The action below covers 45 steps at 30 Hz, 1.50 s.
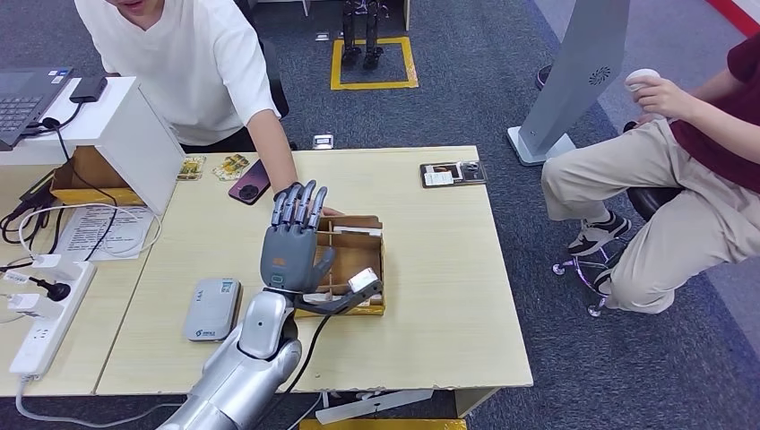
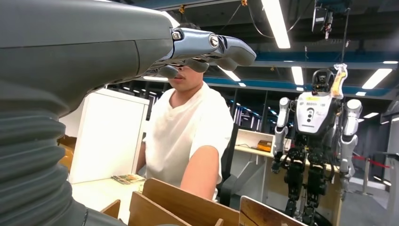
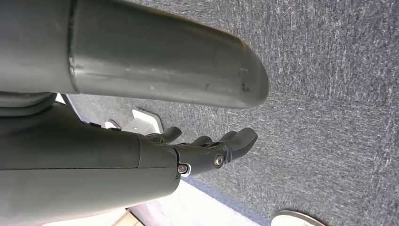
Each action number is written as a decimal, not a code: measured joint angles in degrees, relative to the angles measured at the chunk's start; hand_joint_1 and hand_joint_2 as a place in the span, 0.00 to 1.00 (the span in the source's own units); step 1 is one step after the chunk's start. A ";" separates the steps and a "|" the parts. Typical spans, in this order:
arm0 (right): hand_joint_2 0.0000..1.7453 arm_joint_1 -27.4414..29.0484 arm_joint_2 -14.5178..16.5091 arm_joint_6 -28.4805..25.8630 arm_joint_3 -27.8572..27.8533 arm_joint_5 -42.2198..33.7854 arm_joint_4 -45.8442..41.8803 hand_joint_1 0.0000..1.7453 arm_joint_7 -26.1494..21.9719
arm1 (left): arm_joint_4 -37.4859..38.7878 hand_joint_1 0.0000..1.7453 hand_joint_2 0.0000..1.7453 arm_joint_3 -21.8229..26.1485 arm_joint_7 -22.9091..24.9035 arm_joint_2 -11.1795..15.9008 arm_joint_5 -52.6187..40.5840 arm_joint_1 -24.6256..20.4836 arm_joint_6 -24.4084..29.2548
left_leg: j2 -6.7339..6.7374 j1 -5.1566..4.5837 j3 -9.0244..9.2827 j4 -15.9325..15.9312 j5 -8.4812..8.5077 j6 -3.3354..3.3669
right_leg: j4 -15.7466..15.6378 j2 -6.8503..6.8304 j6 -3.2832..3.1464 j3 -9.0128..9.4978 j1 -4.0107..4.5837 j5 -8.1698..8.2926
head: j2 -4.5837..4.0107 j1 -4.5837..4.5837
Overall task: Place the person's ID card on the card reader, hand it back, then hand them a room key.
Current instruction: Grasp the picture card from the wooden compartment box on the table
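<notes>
We record the left hand [image 1: 291, 240] raised, fingers apart and empty, above the brown cardboard divider box [image 1: 366, 235] on the pale wooden tabletop [image 1: 448, 269]; right hand [image 3: 207, 148] hangs empty over grey carpet [image 3: 329, 70], fingers loosely apart.

A robotics lab or demo floor set up as a mock reception desk. Grey-blue carpet [image 1: 484, 81] covers the floor, with a yellow taped square [image 1: 373, 63] well beyond the robot's raised left hand [image 1: 294, 240], where another robot's feet stand. A pale wooden table [image 1: 448, 296] lies under the hand, with a power strip [image 1: 49, 313] and laptop [image 1: 22, 98] far to the hand's left. In the left wrist view, long ceiling strip lights [image 2: 275, 23] and a second humanoid robot [image 2: 313, 141] hung on a stand appear past the hand.
</notes>
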 joint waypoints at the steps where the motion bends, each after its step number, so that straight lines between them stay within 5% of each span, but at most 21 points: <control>1: 0.00 0.00 0.00 0.00 0.01 0.00 0.00 0.00 0.01 | 0.02 0.00 1.00 0.01 -0.21 0.00 0.09 0.02 0.00 | 0.00 0.00 0.00 0.00 0.00 0.00 | 0.00 0.00 0.00 0.00 0.00 0.00 | 0.00 0.00; 18: 0.00 -0.09 0.00 0.07 0.34 0.19 0.00 0.00 0.38 | 1.56 0.00 1.00 0.00 -4.25 -1.04 1.99 0.03 0.00 | 0.00 0.00 0.01 0.00 0.00 0.00 | 0.00 0.00 0.00 0.00 0.00 0.00 | 0.00 -0.01; 45: 0.00 -0.81 -0.01 0.44 1.80 0.94 0.00 0.00 1.46 | 13.02 0.00 1.00 -0.58 -0.50 -4.19 1.11 -2.72 -0.04 | 0.01 0.00 0.01 0.01 0.00 0.00 | 0.00 0.01 0.00 -0.01 0.00 0.00 | 0.00 0.00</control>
